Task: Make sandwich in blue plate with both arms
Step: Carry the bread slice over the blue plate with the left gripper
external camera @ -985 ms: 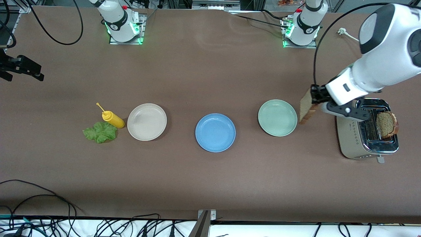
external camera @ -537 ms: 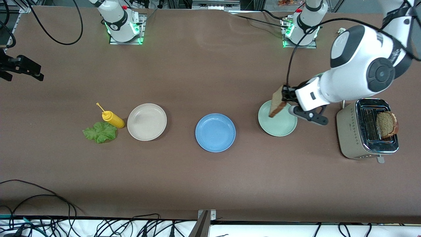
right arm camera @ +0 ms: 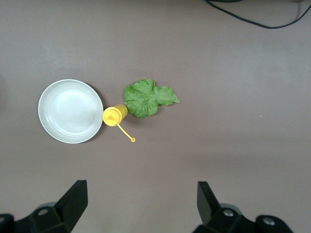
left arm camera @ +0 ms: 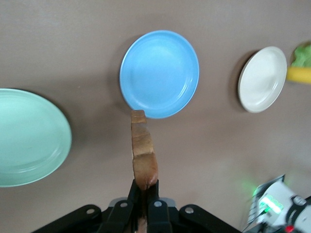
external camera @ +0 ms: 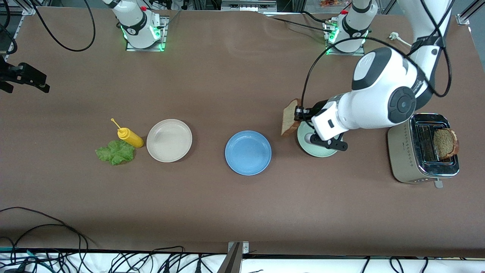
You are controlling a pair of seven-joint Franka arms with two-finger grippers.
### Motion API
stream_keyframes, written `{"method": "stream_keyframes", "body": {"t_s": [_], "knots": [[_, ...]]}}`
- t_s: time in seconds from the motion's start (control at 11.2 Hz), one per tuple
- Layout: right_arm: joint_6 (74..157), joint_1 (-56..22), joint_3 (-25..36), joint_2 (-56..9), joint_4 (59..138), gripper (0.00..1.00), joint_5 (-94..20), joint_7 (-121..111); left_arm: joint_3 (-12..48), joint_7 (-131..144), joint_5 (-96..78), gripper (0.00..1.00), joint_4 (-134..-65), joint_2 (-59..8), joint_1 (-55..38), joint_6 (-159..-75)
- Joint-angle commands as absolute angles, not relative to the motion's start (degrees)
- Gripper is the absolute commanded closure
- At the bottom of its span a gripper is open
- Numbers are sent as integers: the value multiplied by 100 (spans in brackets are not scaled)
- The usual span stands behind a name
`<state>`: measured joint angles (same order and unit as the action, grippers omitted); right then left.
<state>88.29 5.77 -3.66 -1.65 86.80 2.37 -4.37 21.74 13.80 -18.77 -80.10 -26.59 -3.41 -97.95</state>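
the left gripper (external camera: pixel 300 112) is clamping a bread slice (external camera: pixel 290 117) on edge, hanging in the air over the table between the blue plate (external camera: pixel 248 152) and the green plate (external camera: pixel 320 148), right at the green plate's rim. in the left wrist view the fingers (left arm camera: pixel 132 195) are pinching the slice (left arm camera: pixel 143 155) by its lower crust, jaws drawn tight on it, and the slice is standing up thin-edge toward the camera, with the blue plate (left arm camera: pixel 159 74) showing past its tip and the green plate (left arm camera: pixel 29 137) to one side. the left arm (external camera: pixel 373 104) is reaching out from its base, its wrist covering part of the green plate. a second slice (external camera: pixel 445 143) is sticking up out of the toaster (external camera: pixel 422 149) at the left arm's end of the table. the blue plate is sitting bare in the middle of the row of three plates. the beige plate (external camera: pixel 169 140) is lying toward the right arm's end, with the yellow bottle (external camera: pixel 130 137) just beside it and the lettuce (external camera: pixel 115 152) touching the bottle, a little nearer the front camera. the right gripper (right arm camera: pixel 141 199) is waiting with fingers spread wide and holding nothing, hanging high over the lettuce (right arm camera: pixel 148 97), bottle (right arm camera: pixel 115 115) and beige plate (right arm camera: pixel 70 111).
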Motion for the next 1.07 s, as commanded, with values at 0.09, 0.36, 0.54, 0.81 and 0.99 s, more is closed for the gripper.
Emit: {"method": "stream_keyframes", "body": {"t_s": [0.09,0.36,0.54,0.81,0.99], "knots": [[8728,571,-352,-141,8578,0,237,-431,2802,2484,-2013,100,-7418,-3514,-369,-10553],[8728,571,-352,-141,8578,0,237,-431,2944,2742,-1978,100,-7418,-3857,-500,-11177],[8728,580,-352,-141,8587,0,246,-431,2944,2795,-1978,100,-7409,-4060,-571,-11635],[8728,571,-343,-141,8578,0,246,-431,2953,2795,-1978,100,-7400,-4464,-667,-12153],[8736,571,-343,-149,8587,0,246,-431,2953,2786,-1978,100,-7330,-4675,-703,-12374]]}}
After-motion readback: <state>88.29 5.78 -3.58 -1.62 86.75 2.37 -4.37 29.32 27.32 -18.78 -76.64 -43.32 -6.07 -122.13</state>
